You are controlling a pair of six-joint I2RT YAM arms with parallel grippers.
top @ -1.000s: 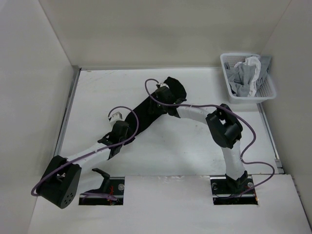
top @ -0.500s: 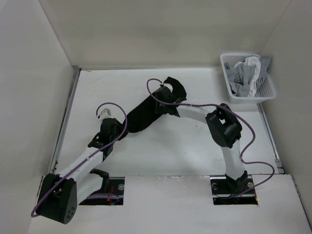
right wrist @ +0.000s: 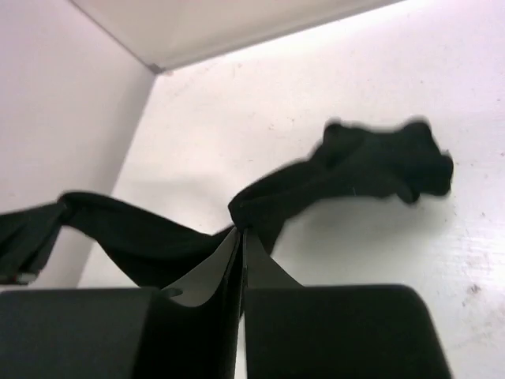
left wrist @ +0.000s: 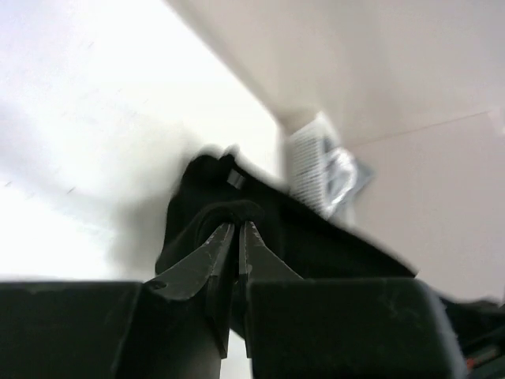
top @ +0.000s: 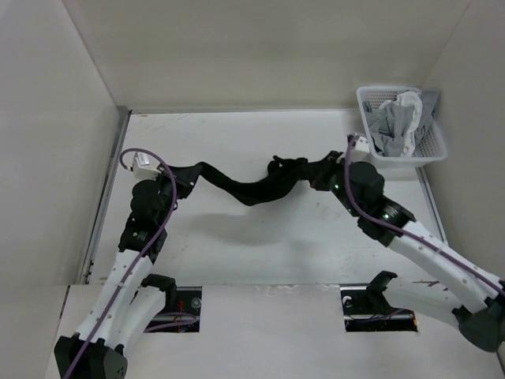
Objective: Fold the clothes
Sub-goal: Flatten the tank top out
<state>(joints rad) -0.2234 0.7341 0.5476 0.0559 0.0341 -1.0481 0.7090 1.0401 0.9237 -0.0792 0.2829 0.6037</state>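
Observation:
The clothes (top: 254, 190), one plain black garment, hang in a sagging band above the white table (top: 260, 245), pulled out between my two grippers. My left gripper (top: 188, 174) is shut on the garment's left end. My right gripper (top: 325, 176) is shut on its right end, next to a bunched lump. In the left wrist view the jaws (left wrist: 237, 225) pinch a fold of black cloth (left wrist: 316, 237). In the right wrist view the gripper (right wrist: 241, 230) is closed on a black fold (right wrist: 260, 207), and the cloth runs off to both sides.
A white basket (top: 434, 148) with light grey and white garments (top: 397, 118) stands at the back right corner, close to my right wrist. White walls enclose the table on the left, back and right. Purple cables loop along both arms.
The right gripper has shut on the garment. Both arms have swung apart, left leftward and right rightward, stretching the bunched black cloth into a long band.

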